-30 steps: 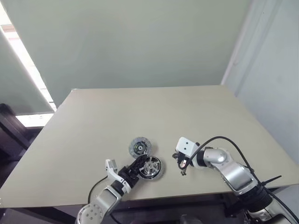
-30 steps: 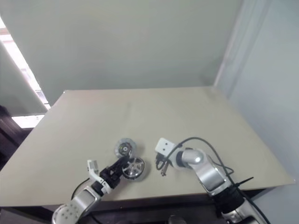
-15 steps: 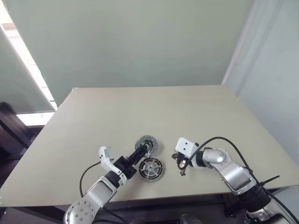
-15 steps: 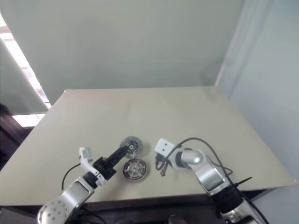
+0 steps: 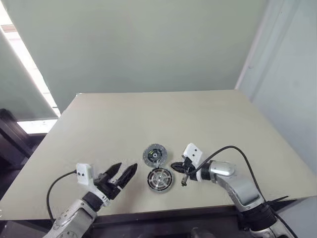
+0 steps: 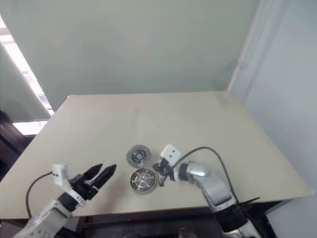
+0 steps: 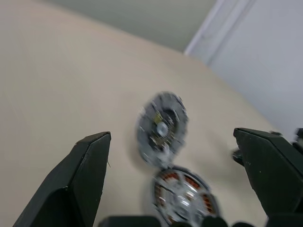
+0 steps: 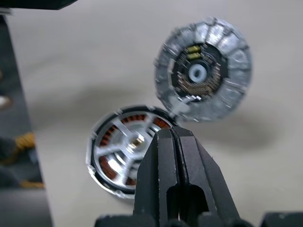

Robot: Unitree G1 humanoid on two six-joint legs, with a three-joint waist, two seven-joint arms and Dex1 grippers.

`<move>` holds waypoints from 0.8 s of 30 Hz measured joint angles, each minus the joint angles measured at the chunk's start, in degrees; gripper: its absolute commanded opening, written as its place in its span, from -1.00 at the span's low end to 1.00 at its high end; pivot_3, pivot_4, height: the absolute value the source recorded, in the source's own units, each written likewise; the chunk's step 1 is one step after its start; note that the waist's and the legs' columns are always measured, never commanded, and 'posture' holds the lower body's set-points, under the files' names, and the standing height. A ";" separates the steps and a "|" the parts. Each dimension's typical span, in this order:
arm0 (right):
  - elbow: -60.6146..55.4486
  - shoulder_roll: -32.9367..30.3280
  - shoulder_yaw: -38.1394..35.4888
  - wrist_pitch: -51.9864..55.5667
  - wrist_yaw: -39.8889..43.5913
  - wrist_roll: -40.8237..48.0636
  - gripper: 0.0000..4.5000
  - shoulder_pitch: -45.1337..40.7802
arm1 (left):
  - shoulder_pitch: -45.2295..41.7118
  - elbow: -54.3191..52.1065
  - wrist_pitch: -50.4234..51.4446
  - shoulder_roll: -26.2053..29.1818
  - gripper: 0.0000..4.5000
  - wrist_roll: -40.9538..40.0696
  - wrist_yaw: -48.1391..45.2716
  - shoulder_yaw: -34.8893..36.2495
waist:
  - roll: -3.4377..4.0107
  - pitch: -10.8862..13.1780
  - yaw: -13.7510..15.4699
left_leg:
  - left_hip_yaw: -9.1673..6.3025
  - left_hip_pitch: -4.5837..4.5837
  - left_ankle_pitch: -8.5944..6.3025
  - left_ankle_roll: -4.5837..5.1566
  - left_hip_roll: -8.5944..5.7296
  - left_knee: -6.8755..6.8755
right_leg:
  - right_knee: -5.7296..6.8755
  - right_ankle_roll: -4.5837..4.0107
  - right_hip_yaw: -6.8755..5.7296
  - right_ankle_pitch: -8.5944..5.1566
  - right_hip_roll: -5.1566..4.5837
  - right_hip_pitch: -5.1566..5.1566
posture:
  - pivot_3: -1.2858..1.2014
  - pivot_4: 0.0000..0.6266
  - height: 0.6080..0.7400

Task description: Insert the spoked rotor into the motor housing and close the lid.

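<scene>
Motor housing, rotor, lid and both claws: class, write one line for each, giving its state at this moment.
motor housing: flat on the table, spoked rotor seated inside, windings showing between spokes.
spoked rotor: in the housing, spoked face up.
lid: off, lying beside the housing, rims touching.
left claw: open, empty, off to the housing's side.
right claw: shut, empty, tips by the housing.

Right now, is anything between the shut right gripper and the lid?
Nothing visible. The right gripper, shut, sits beside the housing; the lid lies just beyond on the bare table, its top uncovered.
</scene>
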 measured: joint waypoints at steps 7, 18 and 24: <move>2.75 1.76 4.21 -6.22 -2.33 -2.83 -1.00 1.31 | 0.49 6.10 -12.11 1.15 0.99 11.68 -6.07 -1.52 | 0.03 0.02 -0.08 | 0.01 0.01 0.00 0.01 0.01 -0.05 | 0.01 0.00 -0.01 0.00 0.01 -0.02 | 0.03 -1.00 1.00; 12.67 7.98 6.71 -13.67 -6.35 -5.76 -1.00 1.57 | 2.06 9.31 -11.36 2.86 0.99 14.40 -7.71 -2.59 | 0.06 0.04 -0.08 | -0.01 0.02 0.00 0.01 0.05 -0.01 | 0.05 0.01 -0.04 0.00 0.01 -0.02 | 0.03 -1.00 1.00; 20.00 6.94 9.67 -17.74 -6.33 -10.65 -1.00 -0.25 | 1.96 9.28 -10.10 3.01 0.99 14.42 -7.48 -2.65 | 0.04 0.02 -0.13 | -0.01 0.10 0.00 0.02 0.06 -0.01 | 0.10 0.00 -0.03 0.00 0.02 0.02 | 0.03 -1.00 1.00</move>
